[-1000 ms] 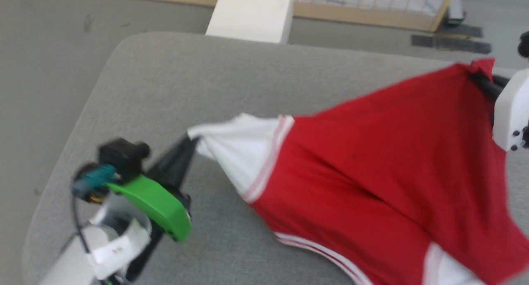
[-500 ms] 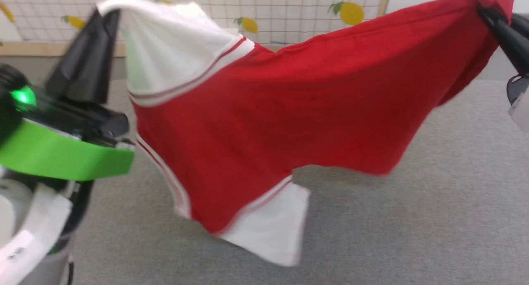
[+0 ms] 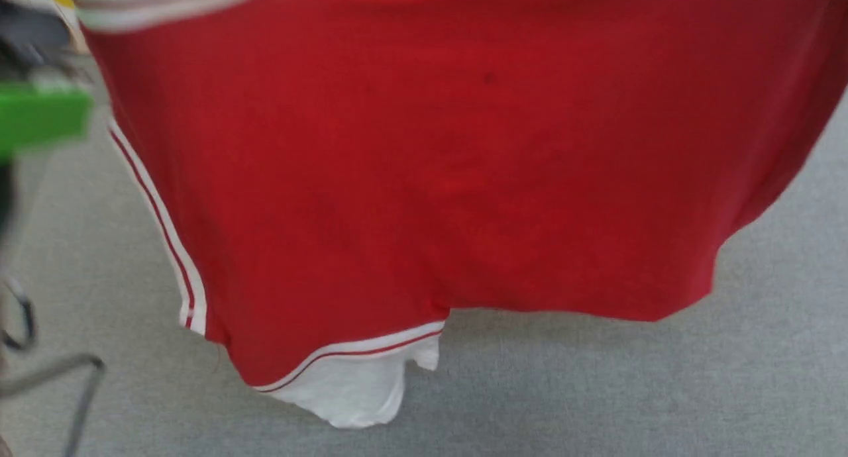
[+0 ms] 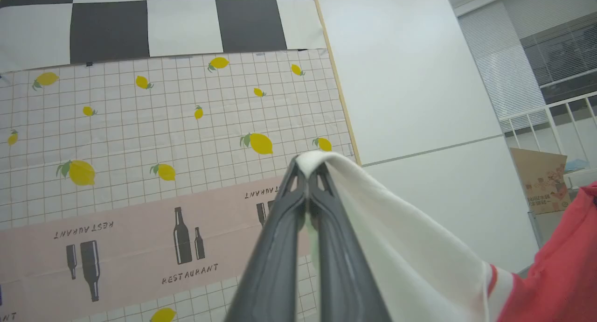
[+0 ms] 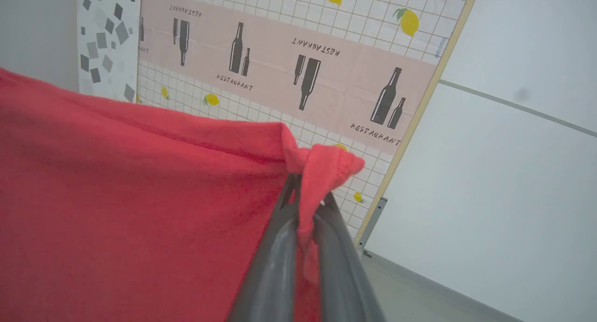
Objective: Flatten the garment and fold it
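The garment (image 3: 424, 179) hangs spread above the grey tabletop (image 3: 596, 391), its lower sleeve (image 3: 351, 391) nearest that surface. The left gripper (image 4: 307, 175) is clenched on a white sleeve edge. The right gripper (image 5: 308, 196) is clenched on a red corner.

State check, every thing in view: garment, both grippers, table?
garment: lifted, hanging spread between both grippers, unfolded.
left gripper: jaws shut on the white sleeve.
right gripper: jaws shut on a red corner.
table: grey top, under the hanging garment.
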### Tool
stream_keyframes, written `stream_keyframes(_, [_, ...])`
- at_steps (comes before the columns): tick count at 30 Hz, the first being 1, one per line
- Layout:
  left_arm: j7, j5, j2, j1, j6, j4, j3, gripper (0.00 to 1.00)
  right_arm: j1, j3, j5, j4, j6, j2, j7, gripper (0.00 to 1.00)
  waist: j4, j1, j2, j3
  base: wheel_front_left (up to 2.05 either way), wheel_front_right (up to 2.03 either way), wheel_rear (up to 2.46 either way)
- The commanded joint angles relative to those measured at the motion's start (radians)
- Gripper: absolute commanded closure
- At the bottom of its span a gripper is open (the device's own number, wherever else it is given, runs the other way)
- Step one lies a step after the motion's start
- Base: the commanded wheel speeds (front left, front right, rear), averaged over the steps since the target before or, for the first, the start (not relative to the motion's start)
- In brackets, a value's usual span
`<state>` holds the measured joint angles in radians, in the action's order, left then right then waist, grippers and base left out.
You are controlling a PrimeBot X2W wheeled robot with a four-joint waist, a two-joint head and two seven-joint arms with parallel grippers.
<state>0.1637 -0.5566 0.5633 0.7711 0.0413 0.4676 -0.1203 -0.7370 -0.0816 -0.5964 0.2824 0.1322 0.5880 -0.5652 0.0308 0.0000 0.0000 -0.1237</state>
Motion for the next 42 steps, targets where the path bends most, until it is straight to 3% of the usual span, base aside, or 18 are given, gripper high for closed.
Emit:
stream_keyframes(1, [0.010, -0.012, 0.023, 0.131, -0.035, -0.083, -0.004, 1.00, -0.097, -0.014, 0.023, -0.046, -0.002, 0.005, 0.026, 1.00, 0.025, 0.0000, 0.0000, -0.157, 0.00, 0.00, 0.00])
stream_keyframes(4, [0.012, -0.009, 0.027, 0.253, -0.069, -0.185, -0.022, 1.00, -0.194, -0.043, 0.038, -0.122, -0.002, 0.011, 0.070, 1.00, 0.032, 0.0000, 0.0000, -0.235, 0.00, 0.00, 0.00])
stream_keyframes(11, [-0.013, 0.055, 0.007, 0.525, -0.096, -0.436, -0.068, 1.00, -0.438, -0.135, 0.062, -0.359, -0.002, -0.013, 0.211, 1.00, 0.047, 0.0000, 0.0000, -0.367, 0.00, 0.00, 0.00])
stream_keyframes(18, [-0.151, 0.088, -0.068, 0.754, -0.096, -0.662, -0.074, 1.00, -0.679, -0.217, 0.155, -0.615, -0.002, -0.059, 0.428, 1.00, 0.036, 0.0000, 0.0000, -0.451, 0.00, 0.00, 0.00])
stream_keyframes(24, [-0.247, 0.115, -0.099, 0.847, -0.113, -0.806, -0.102, 1.00, -0.773, -0.244, 0.219, -0.794, -0.002, -0.112, 0.551, 1.00, 0.013, 0.0000, 0.0000, -0.490, 0.00, 0.00, 0.00])
stream_keyframes(31, [-0.341, 0.105, -0.131, 0.736, -0.132, -0.893, -0.136, 1.00, -0.717, -0.275, 0.221, -0.921, -0.002, -0.153, 0.661, 1.00, -0.018, 0.0000, 0.0000, -0.498, 0.00, 0.00, 0.00])
stream_keyframes(36, [-0.402, 0.087, -0.184, 0.482, -0.122, -0.870, -0.159, 1.00, -0.573, -0.298, 0.164, -0.979, -0.002, -0.193, 0.766, 1.00, -0.038, 0.0000, 0.0000, -0.452, 0.00, 0.00, 0.00])
stream_keyframes(42, [-0.413, 0.088, -0.208, 0.134, -0.105, -0.813, -0.223, 1.00, -0.364, -0.374, 0.149, -1.022, -0.002, -0.202, 0.797, 1.00, -0.054, 0.0000, 0.0000, -0.349, 0.00, 0.00, 0.00])
